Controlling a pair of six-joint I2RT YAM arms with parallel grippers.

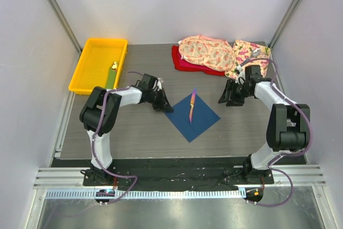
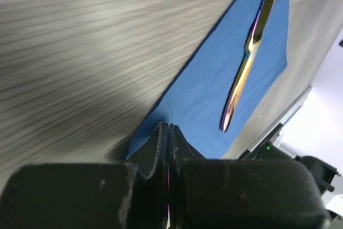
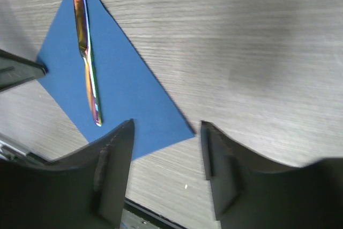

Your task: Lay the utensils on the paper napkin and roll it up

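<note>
A dark blue square paper napkin (image 1: 201,117) lies flat on the grey desk (image 1: 134,132), turned so that it looks like a diamond. One slim utensil (image 1: 192,105), shiny with purple, pink and gold tints, lies on it, running from the far corner toward the middle. The napkin's left corner is pinched between the closed fingers of the left end effector (image 2: 168,130).

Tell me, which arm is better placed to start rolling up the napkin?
The left. The left fingers pinch a corner of the napkin; the right fingers hang open, holding nothing.
</note>
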